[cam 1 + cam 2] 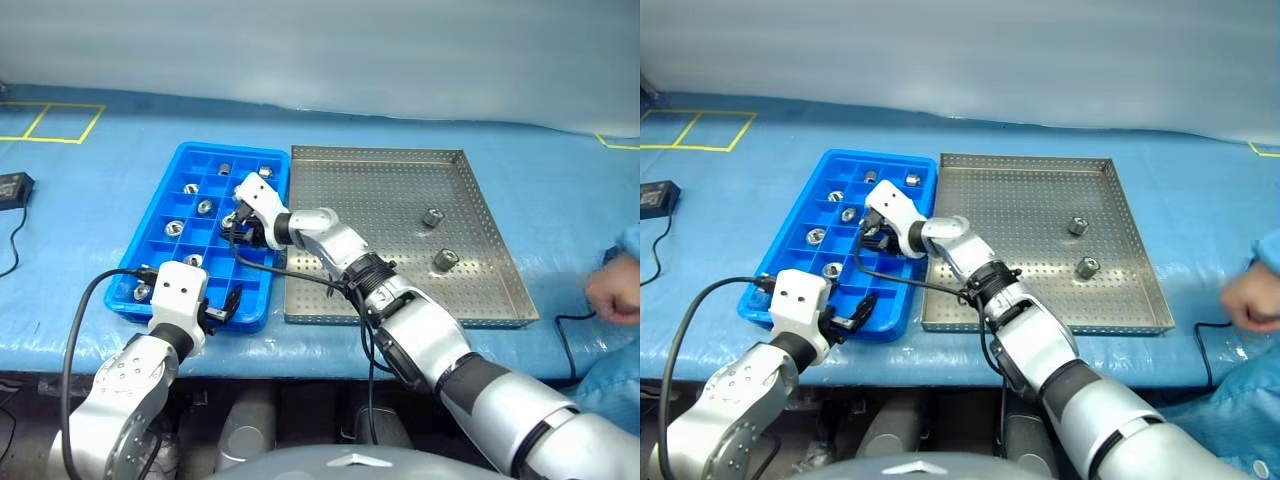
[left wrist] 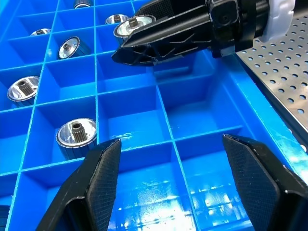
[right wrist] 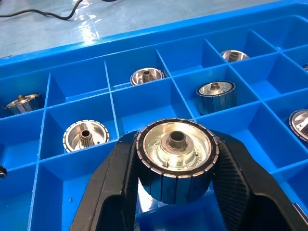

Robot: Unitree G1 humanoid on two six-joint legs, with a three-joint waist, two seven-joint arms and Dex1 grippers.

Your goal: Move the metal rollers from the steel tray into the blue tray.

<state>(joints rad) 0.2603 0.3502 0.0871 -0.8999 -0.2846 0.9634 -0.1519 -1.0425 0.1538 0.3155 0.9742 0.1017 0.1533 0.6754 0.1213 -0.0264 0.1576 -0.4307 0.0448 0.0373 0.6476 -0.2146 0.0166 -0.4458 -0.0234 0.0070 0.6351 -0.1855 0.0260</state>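
The blue tray (image 1: 256, 300) lies left of the steel tray (image 1: 380, 260), rim to rim. Several metal rollers (image 3: 85, 136) sit in the blue tray's compartments. Two more rollers (image 1: 432, 217) (image 1: 445, 260) stand on the perforated floor of the steel tray, at its right side. My right gripper (image 1: 237, 226) reaches across over the middle of the blue tray, opening around a roller (image 3: 175, 161) at a compartment. My left gripper (image 2: 168, 142) hovers open over the tray's near compartments with nothing between its fingers (image 2: 103, 163).
A person's hand (image 1: 615, 290) and blue sleeve rest on the table at the far right. A black device (image 1: 12, 188) with a cable lies at the left edge. Yellow tape marks (image 1: 60, 122) are at the back left.
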